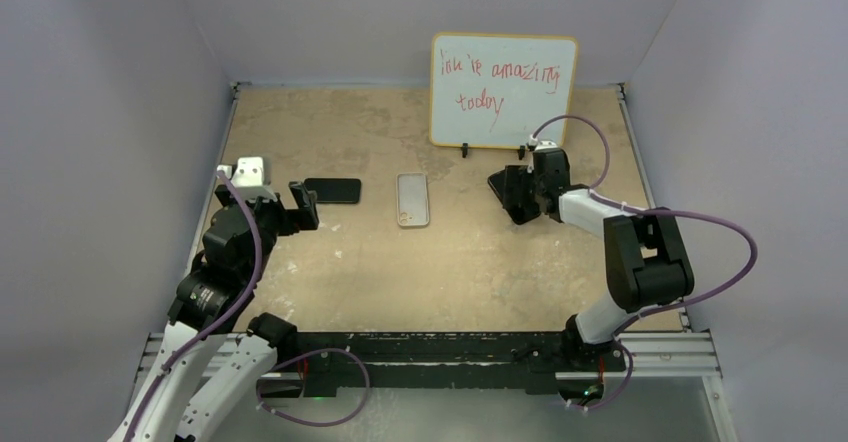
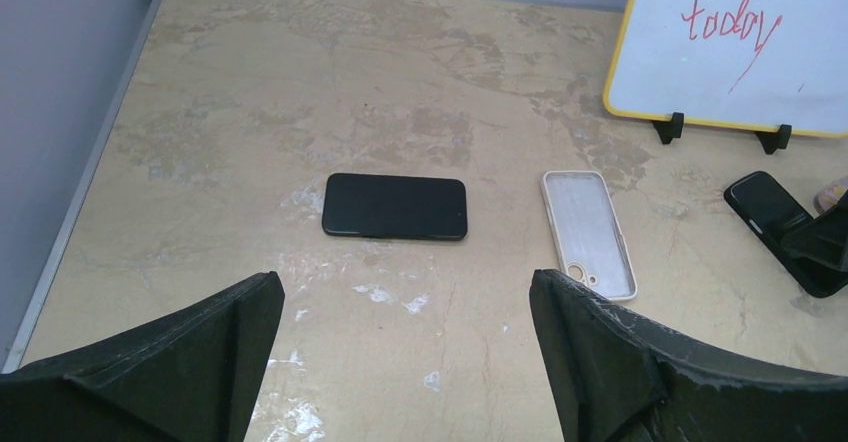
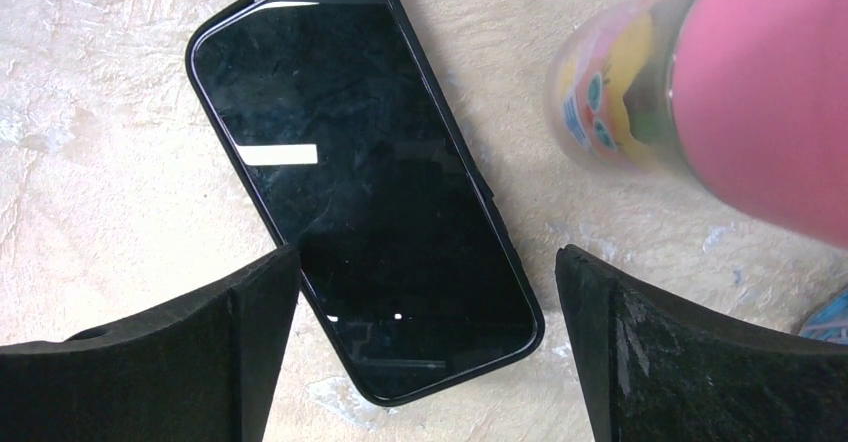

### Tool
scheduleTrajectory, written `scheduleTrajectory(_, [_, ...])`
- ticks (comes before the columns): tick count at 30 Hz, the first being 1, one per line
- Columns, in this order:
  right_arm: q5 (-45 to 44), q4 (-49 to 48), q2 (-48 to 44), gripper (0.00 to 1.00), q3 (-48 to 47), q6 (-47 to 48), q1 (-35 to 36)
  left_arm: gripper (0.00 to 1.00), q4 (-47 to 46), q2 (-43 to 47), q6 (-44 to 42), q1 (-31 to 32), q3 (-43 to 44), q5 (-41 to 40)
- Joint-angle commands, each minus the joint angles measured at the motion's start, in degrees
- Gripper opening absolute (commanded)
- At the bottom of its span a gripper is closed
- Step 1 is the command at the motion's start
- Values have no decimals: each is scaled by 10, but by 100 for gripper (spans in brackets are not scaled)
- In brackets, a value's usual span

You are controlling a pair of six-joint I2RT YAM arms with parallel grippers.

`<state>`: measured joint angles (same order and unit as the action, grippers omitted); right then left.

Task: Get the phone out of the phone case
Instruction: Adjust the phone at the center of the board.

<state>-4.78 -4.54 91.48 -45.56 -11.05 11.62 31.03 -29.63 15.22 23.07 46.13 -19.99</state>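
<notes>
– On the right of the mottled tan table (image 1: 400, 282), in front of the yellow-framed whiteboard (image 1: 503, 90), the right gripper (image 3: 425, 257) hovers over a glossy black phone (image 3: 365, 187) lying screen up. Its jaws are spread wide, with nothing between them.

– Is that phone cased?

– I'd say so. A thin black case (image 3: 400, 389) seems to rim it, though black on black is hard to be sure of. It lies at a slant to the jaws, with one end of it between the fingertips.

– And the other arm?

– The left gripper (image 2: 405, 282) is also wide and empty, near the left edge. It looks onto a bare black phone (image 2: 395, 206) lying flat and an empty cream soft-sided case (image 2: 588, 232) just right of it, the two apart.

– So which step is this?

– The approach, I judge: nothing is gripped yet. Next the right jaws would need to turn square to the phone's long sides, come down and close across it. The left would likely have to come over to pin or peel the case.

– Any hazard?

– A blurred pink-topped cylinder (image 3: 740, 82) stands close beside the phone and could be knocked.
</notes>
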Motion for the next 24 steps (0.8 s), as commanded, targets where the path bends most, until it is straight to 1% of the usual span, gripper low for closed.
scheduleTrajectory(1, [47,14,14,99,-32,15,0,99,-11,0,-15,3,-2,0])
scheduleTrajectory(9, [160,33,16,99,-34,-5,4,98,-11,0,-17,4,-2,6])
scheduleTrajectory(11, [167,37,15,99,-34,-7,12,98,-12,0,-18,5,-2,7])
scheduleTrajectory(15, [109,44,15,99,-40,-1,37,98,-12,0,-18,5,-2,10])
scheduleTrajectory(18, [47,44,22,99,-54,5,61,98,-12,-1,-18,5,-2,11])
scheduleTrajectory(19, [12,55,27,99,-61,7,69,98,-12,-1,-18,5,-2,10])
scheduleTrajectory(21, [-32,71,40,99,-77,10,84,98,-12,0,-19,4,-3,10])
scheduleTrajectory(24, [-60,92,66,99,-100,7,90,98,-13,2,-19,5,-3,10])
